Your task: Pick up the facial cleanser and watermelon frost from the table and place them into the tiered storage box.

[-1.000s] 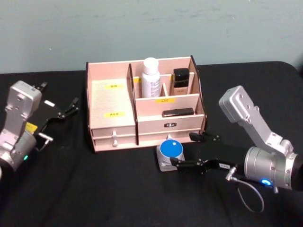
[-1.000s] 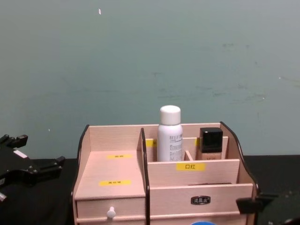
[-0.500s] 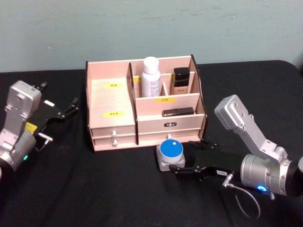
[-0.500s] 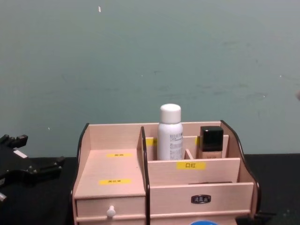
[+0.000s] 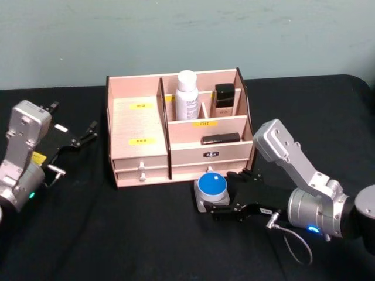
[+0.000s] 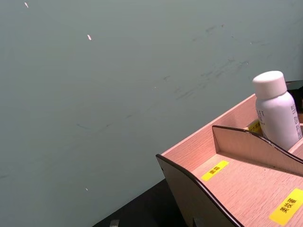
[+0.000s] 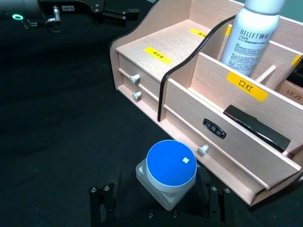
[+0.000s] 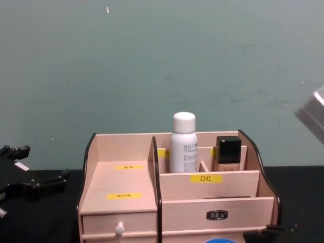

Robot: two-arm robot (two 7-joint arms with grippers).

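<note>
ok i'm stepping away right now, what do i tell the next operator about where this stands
Left gripper: open, holding nothing, parked over the table left of the tiered storage box.
Right gripper: open, low at the table, straddling the blue-lidded jar but not closed on it.
Things: the jar sits on the table just in front of the box's right side. The white bottle stands upright in a rear compartment.
Done: the white bottle, likely the cleanser, is in the box.
Left: close on the jar, likely the watermelon frost, lift it and set it in a free compartment.
</note>
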